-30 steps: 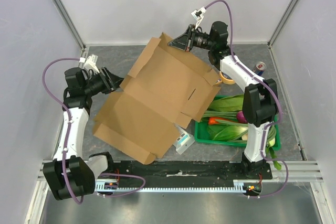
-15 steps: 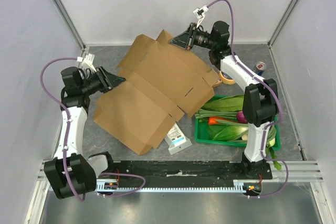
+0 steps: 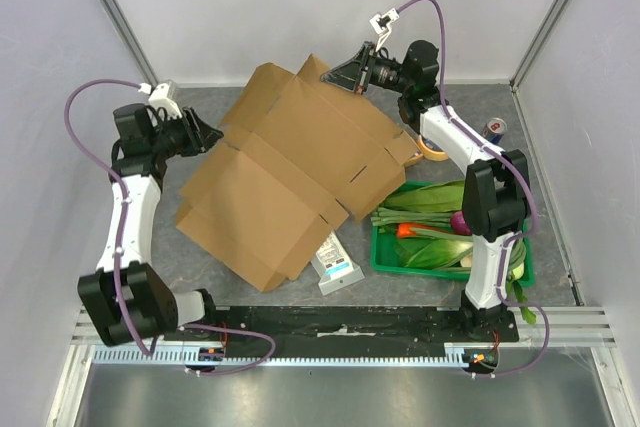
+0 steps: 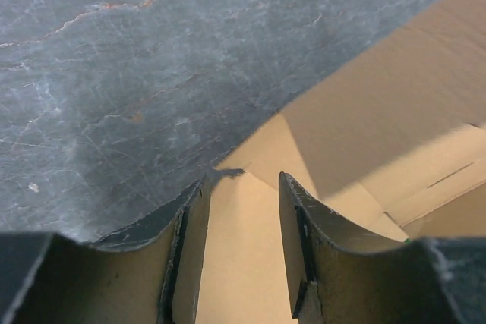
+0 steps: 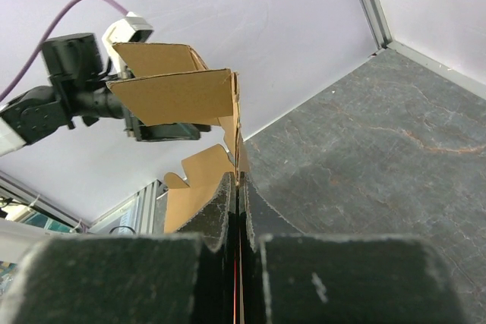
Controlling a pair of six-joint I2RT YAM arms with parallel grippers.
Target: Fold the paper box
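Note:
The paper box (image 3: 290, 167) is a large brown cardboard sheet with flaps, lying partly unfolded across the middle of the table. Its far edge is lifted. My right gripper (image 3: 337, 75) is shut on that far edge. In the right wrist view the thin cardboard edge runs between the closed gripper (image 5: 240, 187), and a flap (image 5: 175, 95) stands up beyond it. My left gripper (image 3: 208, 133) is open at the sheet's left corner. In the left wrist view the cardboard (image 4: 380, 127) shows between and beyond the spread fingers (image 4: 191, 248), which do not grip it.
A green crate of vegetables (image 3: 450, 232) stands at the right, touching the sheet's right edge. A white-and-blue packet (image 3: 336, 262) lies at the sheet's near edge. A tape roll (image 3: 432, 150) and a can (image 3: 494, 128) are at the far right. Walls enclose three sides.
The sheet has swung left and settled flatter, uncovering the packet. My left gripper has drawn back to the far left. My right gripper has kept its hold on the far edge.

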